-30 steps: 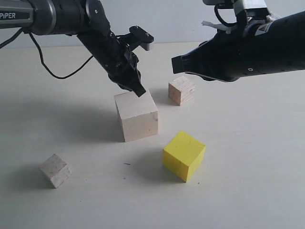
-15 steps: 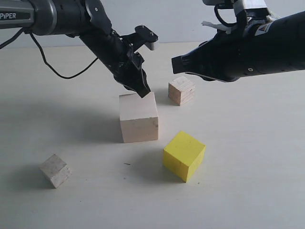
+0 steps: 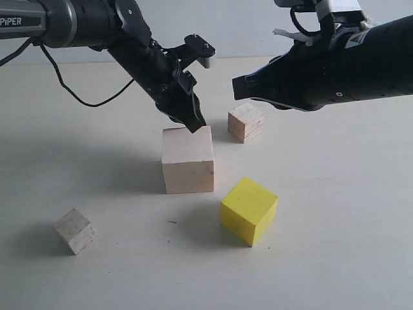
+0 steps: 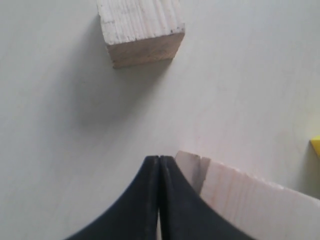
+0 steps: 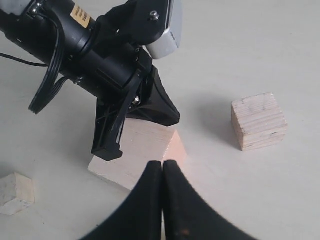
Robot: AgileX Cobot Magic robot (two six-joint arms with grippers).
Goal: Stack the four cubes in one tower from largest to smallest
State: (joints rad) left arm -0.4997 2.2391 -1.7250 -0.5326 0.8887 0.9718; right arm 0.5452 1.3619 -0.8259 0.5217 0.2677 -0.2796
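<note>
The largest pale wood cube (image 3: 188, 159) stands mid-table, with nothing on it. My left gripper (image 3: 197, 126) is shut and empty, its tip at that cube's far top corner (image 4: 192, 167). The yellow cube (image 3: 250, 210) sits to the front right of it. Behind it lies the grainy wood cube (image 3: 246, 122) (image 4: 140, 30) (image 5: 258, 121). The small whitish cube (image 3: 75, 230) (image 5: 16, 193) rests at the front left. My right gripper (image 3: 237, 87) hovers shut and empty above the table, pointing toward the big cube (image 5: 135, 155).
The left arm's black cable (image 3: 77, 97) trails over the table at the back left. The pale tabletop (image 3: 335, 194) stretches to the right and front of the cubes.
The left gripper has pushed the big pale cube, turning it and sliding it slightly right. The right arm and the other cubes have stayed put.
</note>
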